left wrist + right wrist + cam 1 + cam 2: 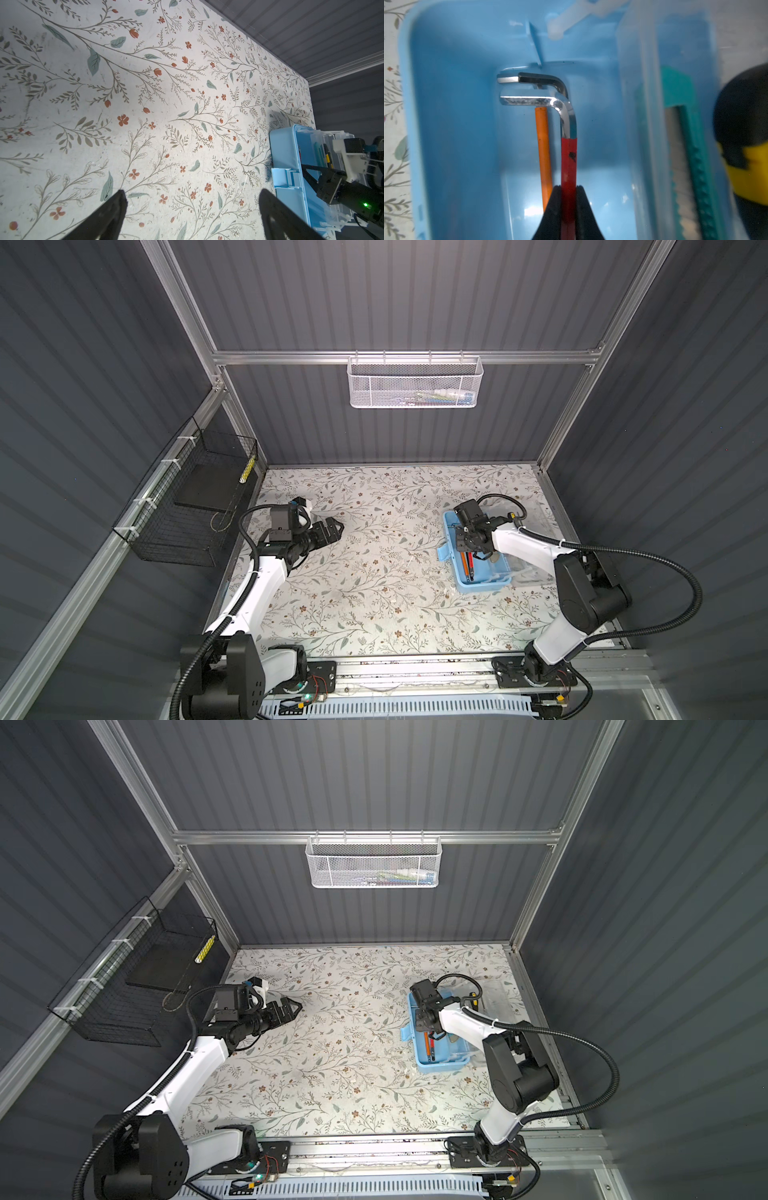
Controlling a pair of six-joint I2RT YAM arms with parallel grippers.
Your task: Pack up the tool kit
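Surroundings: a floral mat (365, 572) covers the table; dark ribbed walls stand on three sides.
White basket (413, 383): hangs on the back rail, well apart from both arms; some items lie inside, too small to tell.
Black basket (195, 497): fixed to the left wall, beside the left arm; a dark flat slab lies in it and a yellow-and-black thing leans in its far corner.
Tool kit (482, 587): light-blue box on the right of the mat, lid off or swung back; a clear tray (645, 128) sits along one side.
Kit contents: an orange hex key (543, 145) on the floor of the box; in the tray a teal cutter (695, 166) and a black-and-yellow handle (745, 166).
Right claw (568, 199): down inside the kit, jaws pinched on the red hex key (569, 158), whose bent steel end lies close to the orange one's.
In the way: the right arm hides the far half of the kit in both top views.
Left claw (191, 209): spread wide, holding nothing, over bare mat on the left, well apart from the kit.
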